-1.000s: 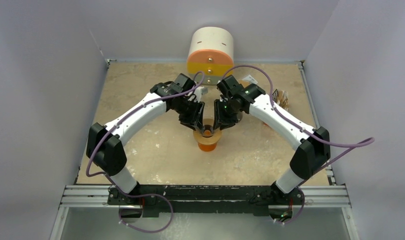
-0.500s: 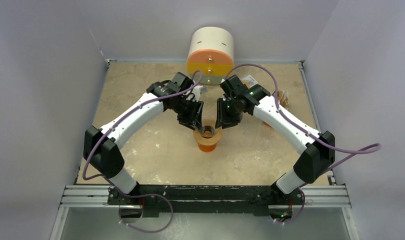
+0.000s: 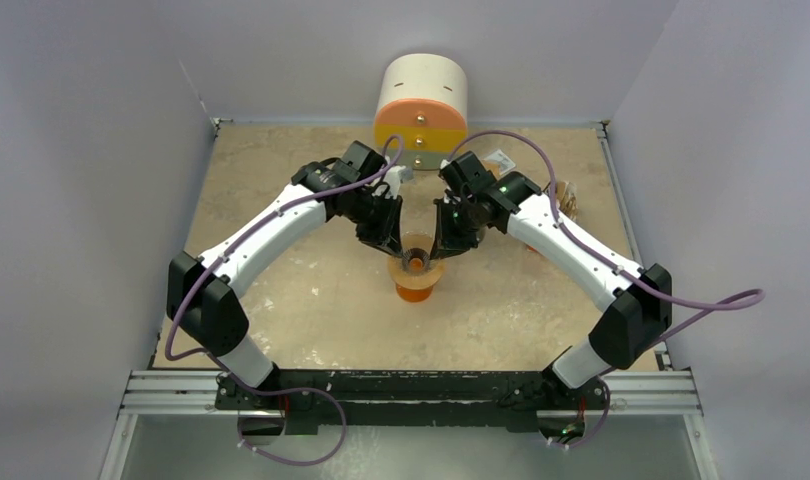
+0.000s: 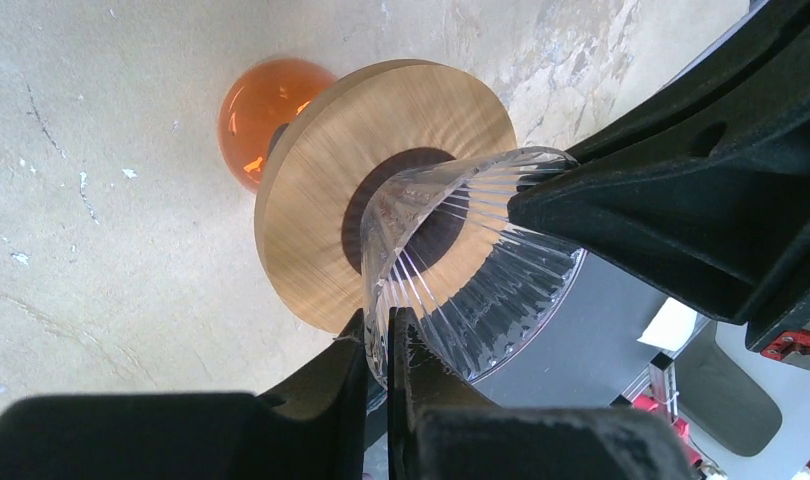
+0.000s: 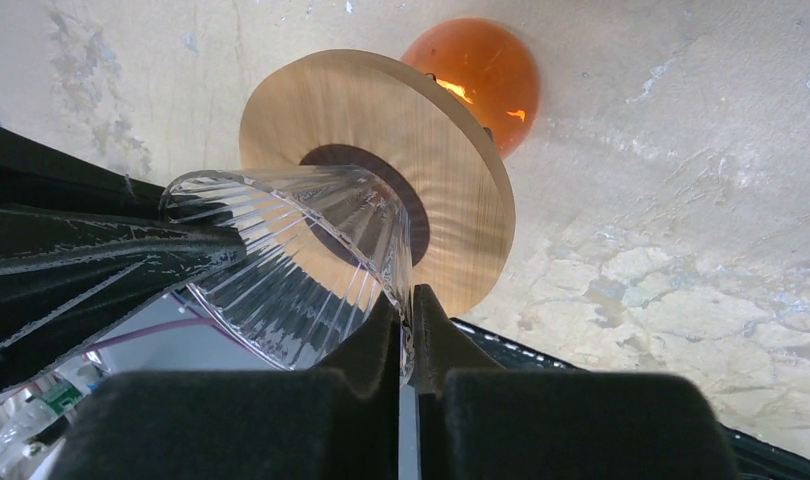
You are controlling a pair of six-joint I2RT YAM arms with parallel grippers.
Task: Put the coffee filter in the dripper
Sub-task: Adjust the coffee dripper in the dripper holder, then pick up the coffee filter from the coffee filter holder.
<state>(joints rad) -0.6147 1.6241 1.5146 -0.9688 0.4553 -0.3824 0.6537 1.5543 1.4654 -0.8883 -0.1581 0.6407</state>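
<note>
The coffee filter is a clear ribbed glass cone, also seen in the left wrist view [image 4: 481, 280] and the right wrist view [image 5: 281, 260]. Its narrow end points into the dark hole of a wooden ring [image 4: 311, 230] [image 5: 461, 200] that sits on an orange glass base [image 3: 415, 292] [image 4: 261, 110] [image 5: 481, 70]. My left gripper [image 3: 393, 243] [image 4: 386, 325] is shut on the cone's rim from the left. From the opposite side my right gripper [image 3: 439, 245] [image 5: 409, 305] is shut on the same rim. The wooden-ringed piece under the cone is the dripper.
A large cream cylinder with an orange front [image 3: 421, 100] stands at the back centre. A brown packet [image 3: 563, 197] and a small white item [image 3: 498, 157] lie at the back right. Grey walls close in the table [image 3: 281, 300] on three sides.
Both grippers stood open on either side of the coffee filter; now each has shut on its rim. The cone now shows slightly farther back than the wooden ring.
</note>
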